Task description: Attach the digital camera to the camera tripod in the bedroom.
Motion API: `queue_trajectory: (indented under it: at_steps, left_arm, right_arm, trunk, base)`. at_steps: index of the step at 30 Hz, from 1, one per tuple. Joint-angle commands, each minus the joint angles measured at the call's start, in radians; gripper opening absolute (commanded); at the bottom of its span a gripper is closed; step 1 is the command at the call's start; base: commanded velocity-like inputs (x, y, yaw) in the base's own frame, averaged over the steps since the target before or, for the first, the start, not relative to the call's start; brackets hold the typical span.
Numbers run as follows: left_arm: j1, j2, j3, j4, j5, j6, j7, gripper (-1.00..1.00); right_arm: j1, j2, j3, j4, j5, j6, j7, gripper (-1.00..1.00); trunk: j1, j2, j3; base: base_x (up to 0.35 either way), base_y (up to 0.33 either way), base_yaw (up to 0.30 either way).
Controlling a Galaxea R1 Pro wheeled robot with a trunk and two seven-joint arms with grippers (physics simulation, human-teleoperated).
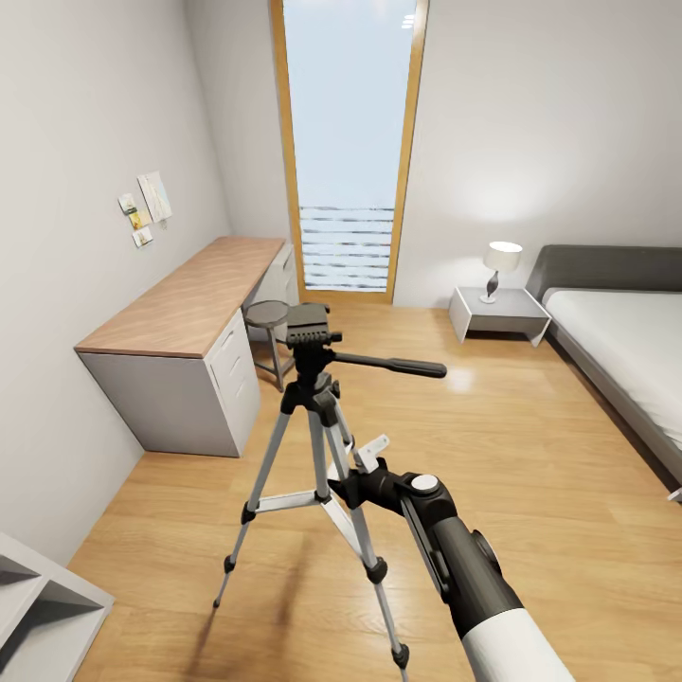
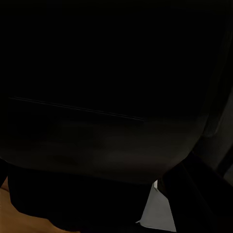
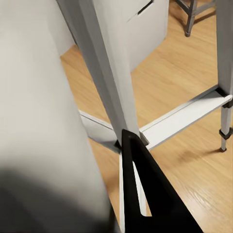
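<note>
Where wrist views crop: camera tripod (image 1: 317, 417) whole.

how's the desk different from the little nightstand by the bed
The desk is long, with a wood top on a grey drawer unit; the nightstand is small, low and all pale grey. The desk runs along the left wall with a round stool at it; the nightstand stands against the far wall beside the bed and carries a lamp. Both stand on the wood floor.

home bedroom | bed (image 1: 625, 341) | lamp (image 1: 500, 267) on nightstand (image 1: 497, 313) | desk (image 1: 189, 308) | window (image 1: 349, 142)
</note>
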Motion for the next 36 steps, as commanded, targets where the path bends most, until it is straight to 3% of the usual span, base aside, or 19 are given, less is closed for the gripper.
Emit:
queue_trajectory:
  at_steps: [1,11,20,24,27,28,29,30,31,33,36]
  left_arm:
    - [-0.001,0.000,0.007,0.000,-0.012,-0.003,0.004,-1.00]
    - [-0.001,0.002,0.014,-0.001,-0.003,-0.007,0.010,-1.00]
    - [-0.001,0.021,0.008,-0.006,-0.013,-0.005,0.017,-1.00]
    - [-0.001,0.039,0.011,-0.040,-0.014,0.006,0.020,-1.00]
    - [-0.001,0.051,0.012,-0.143,-0.016,0.046,0.020,-1.00]
    - [-0.001,0.055,0.010,-0.354,-0.016,0.235,0.019,-1.00]
    - [-0.001,0.054,0.008,-0.458,-0.016,0.342,0.018,-1.00]
    - [-0.001,0.052,0.005,-0.513,-0.016,0.397,0.017,-1.00]
    - [-0.001,0.043,-0.025,-0.754,-0.013,0.613,0.008,-1.00]
    - [-0.001,0.041,-0.056,-0.877,-0.010,0.717,-0.001,-1.00]
    - [-0.001,0.041,-0.152,-1.179,0.002,0.956,-0.050,-1.00]
  right_arm:
    - [-0.001,0.001,-0.001,-0.002,0.005,0.004,0.008,-1.00]
    - [-0.001,0.001,-0.006,0.003,0.000,-0.063,0.017,-1.00]
    - [-0.001,0.001,-0.010,0.113,0.000,-0.172,0.017,-1.00]
    - [-0.001,0.001,-0.016,0.125,-0.026,-0.194,0.020,-1.00]
    - [-0.001,-0.008,-0.020,0.129,-0.069,-0.202,0.024,-1.00]
    - [-0.001,-0.031,-0.022,0.132,-0.116,-0.205,0.028,-1.00]
    - [-0.001,-0.042,-0.022,0.132,-0.125,-0.206,0.027,-1.00]
    - [-0.001,-0.047,-0.022,0.132,-0.128,-0.207,0.027,-1.00]
    - [-0.001,-0.059,-0.021,0.133,-0.135,-0.208,0.027,-1.00]
    - [-0.001,-0.063,-0.021,0.133,-0.136,-0.208,0.028,-1.00]
    - [-0.001,-0.068,-0.022,0.133,-0.134,-0.208,0.027,-1.00]
  trunk:
    - [0.000,-0.002,-0.002]
    - [0.000,-0.002,-0.002]
    - [0.000,-0.002,-0.002]
    - [0.000,-0.002,-0.002]
    - [0.000,-0.002,-0.002]
    - [0.000,-0.002,-0.002]
    - [0.000,-0.002,-0.002]
    - [0.000,-0.002,-0.002]
    - [0.000,-0.002,-0.002]
    - [0.000,-0.002,-0.002]
    - [0.000,-0.002,-0.002]
  base:
    - [0.000,0.000,0.000]
    - [0.000,0.000,0.000]
    - [0.000,0.000,0.000]
    - [0.000,0.000,0.000]
    - [0.000,0.000,0.000]
    - [0.000,0.000,0.000]
    - [0.000,0.000,0.000]
    - [0.000,0.000,0.000]
    - [0.000,0.000,0.000]
    - [0.000,0.000,0.000]
    - [0.000,0.000,0.000]
